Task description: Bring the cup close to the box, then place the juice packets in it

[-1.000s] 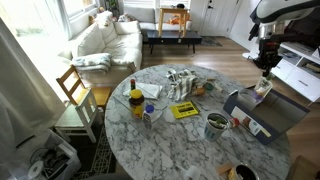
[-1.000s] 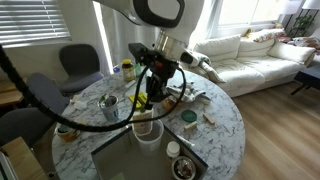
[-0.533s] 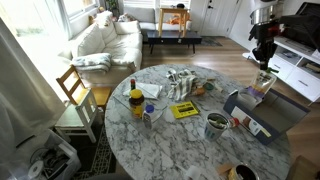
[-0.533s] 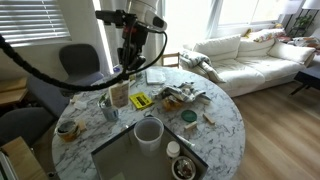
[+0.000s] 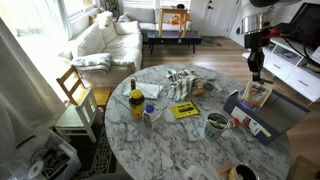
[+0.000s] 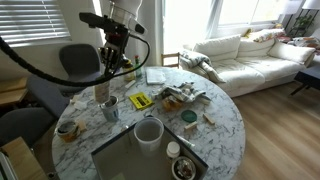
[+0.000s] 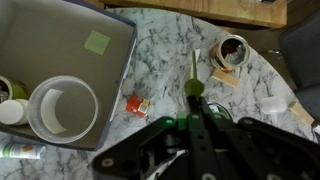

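The cup, a silver-grey metal tumbler [image 5: 216, 124] [image 6: 110, 107], stands on the marble table beside the big grey box [image 5: 268, 112] [image 6: 118, 158] [image 7: 60, 40]. A small red juice packet [image 7: 136, 104] lies on the marble just off the box's corner. A flat yellow packet [image 5: 184, 110] [image 6: 140, 101] lies nearer the table's middle. My gripper [image 5: 254, 72] [image 6: 105, 76] [image 7: 192, 96] hangs above the table near the box and the cup, shut, with a pouch held. The cup is hidden in the wrist view.
A white round tub [image 6: 148, 132] [image 7: 62, 108] sits inside the box. A dark-filled bowl [image 6: 66, 128] [image 7: 232, 50] stands near the table edge. A yellow-topped bottle [image 5: 136, 103] and crumpled wrappers [image 5: 180, 82] are farther along. A tan pouch hangs under the gripper.
The arm has swung sideways from over the box to a spot above the cup and the box's end. The jaws stayed shut. Nothing on the table has moved.
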